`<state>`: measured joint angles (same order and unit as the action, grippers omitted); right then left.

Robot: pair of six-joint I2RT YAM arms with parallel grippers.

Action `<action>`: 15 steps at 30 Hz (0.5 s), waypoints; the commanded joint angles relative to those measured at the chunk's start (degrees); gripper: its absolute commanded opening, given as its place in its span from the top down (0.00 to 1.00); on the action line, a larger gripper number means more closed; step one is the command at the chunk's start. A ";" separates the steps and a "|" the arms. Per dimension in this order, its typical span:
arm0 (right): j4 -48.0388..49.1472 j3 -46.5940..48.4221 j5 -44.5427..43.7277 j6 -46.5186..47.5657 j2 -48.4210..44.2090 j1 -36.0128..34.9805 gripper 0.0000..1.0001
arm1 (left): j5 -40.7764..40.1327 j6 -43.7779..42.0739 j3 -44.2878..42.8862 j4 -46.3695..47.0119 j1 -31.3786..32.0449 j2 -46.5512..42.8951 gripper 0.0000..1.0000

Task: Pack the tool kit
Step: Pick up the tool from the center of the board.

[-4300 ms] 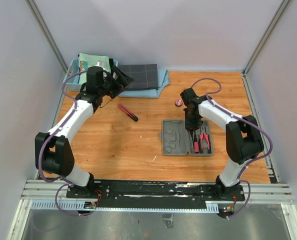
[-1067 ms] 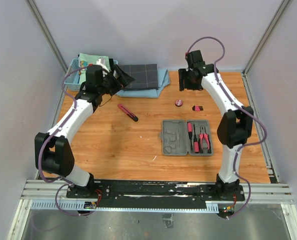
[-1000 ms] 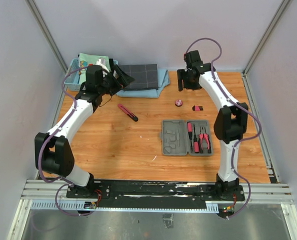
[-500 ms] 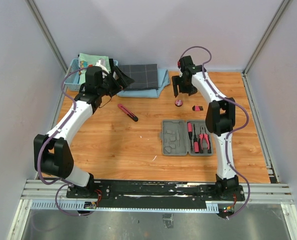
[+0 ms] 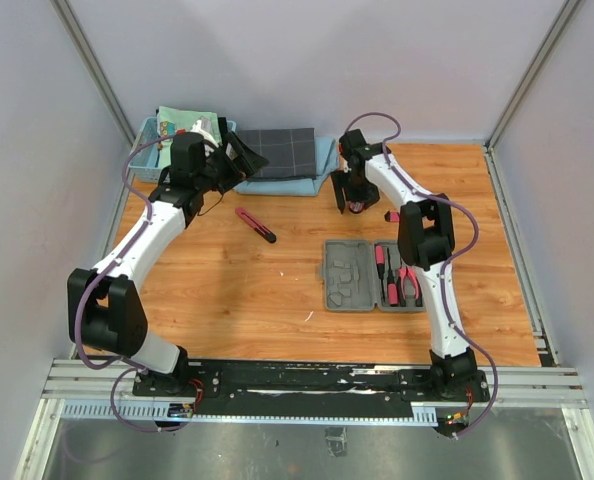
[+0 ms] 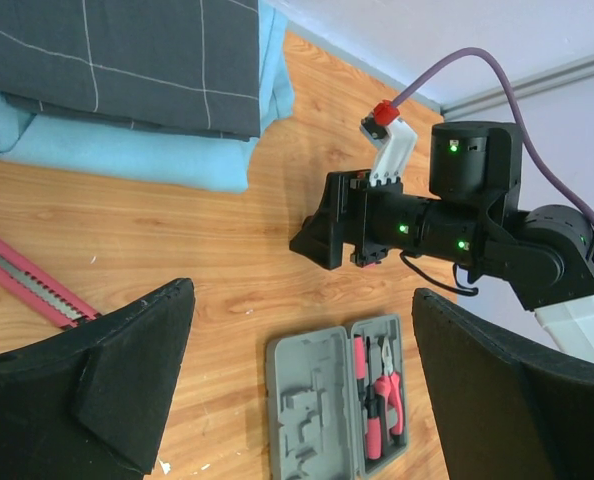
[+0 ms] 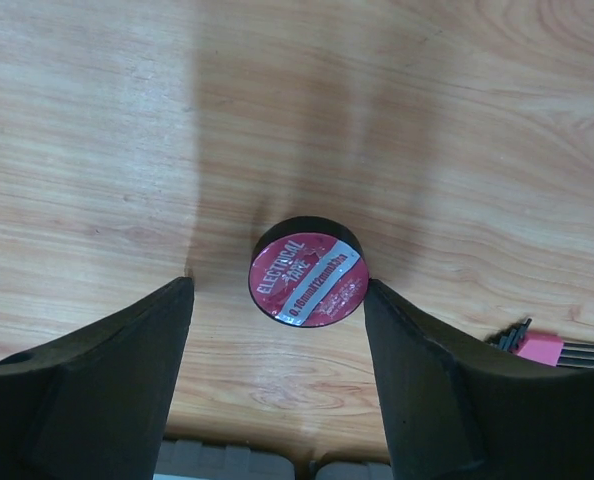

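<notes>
Wood-grain tabletop [image 5: 227, 290] from overhead, with the grey tool case [image 5: 347, 275] lying open and flat a bit right of centre. Its right half holds the pink-handled pliers [image 5: 409, 284] and a pink-and-black screwdriver [image 5: 390, 292], maybe two, hard to count from up here. The left half just shows its moulded slots. The pink utility knife [image 5: 256, 225] lies on the wood well left of the case. A small pink hex key set [image 5: 391, 216] sits just past the case's far edge. The right gripper [image 5: 349, 198] points down at the table beside those keys. The left gripper [image 5: 239, 160] hangs in the air at the far left, by the end of the dark checked cloth [image 5: 282, 152]. That cloth is folded on a light blue cloth [image 5: 312, 178], next to the basket [image 5: 145, 150].

Left wrist cam: both black fingers [image 6: 87, 390] are spread wide with nothing between them but table. You can see the knife at the left edge, the open case lower down, and the other arm reaching in above the case.

Right wrist cam: the jaws are apart, and the roll of tape [image 7: 306, 279] lies flat on the wood between them. It's red-labelled electrical tape, touching just the right finger. The hex keys peek in at the right, and a sliver of the case shows along the bottom edge.
</notes>
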<state>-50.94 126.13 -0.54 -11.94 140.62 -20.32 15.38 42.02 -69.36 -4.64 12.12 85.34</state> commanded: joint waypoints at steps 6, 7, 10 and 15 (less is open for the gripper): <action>-1.45 2.60 -3.94 0.23 2.33 -0.37 0.29 | 0.75 -0.08 0.37 0.87 -0.35 -1.23 0.07; -1.45 2.76 -3.95 0.18 2.62 -0.34 0.30 | 0.81 -0.08 0.40 0.87 -0.34 -1.30 0.07; -1.45 3.29 -3.91 0.03 3.46 -0.34 0.34 | 0.87 -0.08 0.37 0.89 -0.34 -1.32 0.07; -1.45 3.08 -3.74 -0.32 3.76 -0.34 0.57 | 1.03 -0.02 0.30 0.83 -0.34 -1.32 0.07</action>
<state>-50.92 128.42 -2.61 -12.03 142.12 -20.29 15.64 42.04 -69.36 -4.64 12.12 85.34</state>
